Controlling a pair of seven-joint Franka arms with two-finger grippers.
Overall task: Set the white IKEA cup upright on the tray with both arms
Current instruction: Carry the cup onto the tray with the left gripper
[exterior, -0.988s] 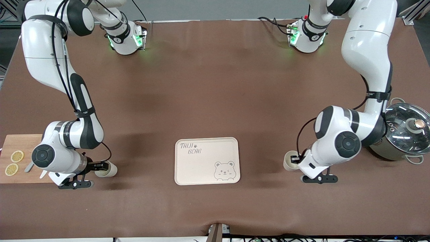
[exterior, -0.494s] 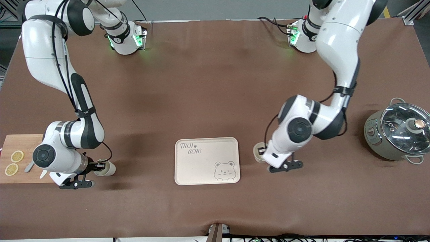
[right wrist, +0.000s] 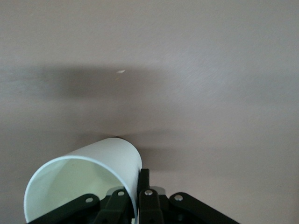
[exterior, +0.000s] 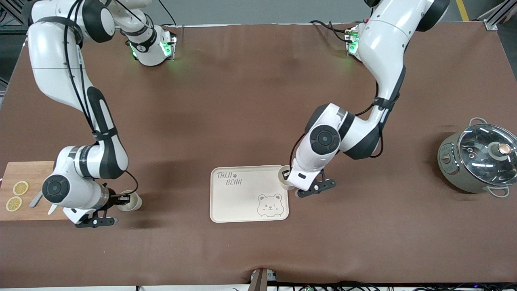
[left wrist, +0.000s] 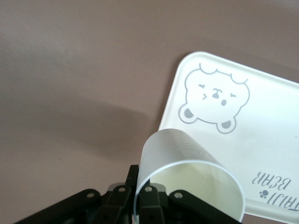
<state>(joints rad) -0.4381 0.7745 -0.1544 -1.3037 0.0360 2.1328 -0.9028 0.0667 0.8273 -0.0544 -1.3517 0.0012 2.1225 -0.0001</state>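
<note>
- Our left gripper (exterior: pixel 287 176), clamped on a cup (exterior: pixel 285 178), has swung in from beside the pot (exterior: pixel 476 161) to over the tray (exterior: pixel 226 206) edge: placement is next.
- Our right gripper (exterior: pixel 123 199) has just closed on the second cup (exterior: pixel 131 202) by the board (exterior: pixel 24 173).

Left gripper (exterior: pixel 287 174) raised mid-table, jaws clamped (holding); right gripper (exterior: pixel 125 198) low at its end, jaws clamped.

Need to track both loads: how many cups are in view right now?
2. One cup is held by the left gripper over the tray edge at the left arm's end. The other cup is held by the right gripper beside the cutting board.
</note>
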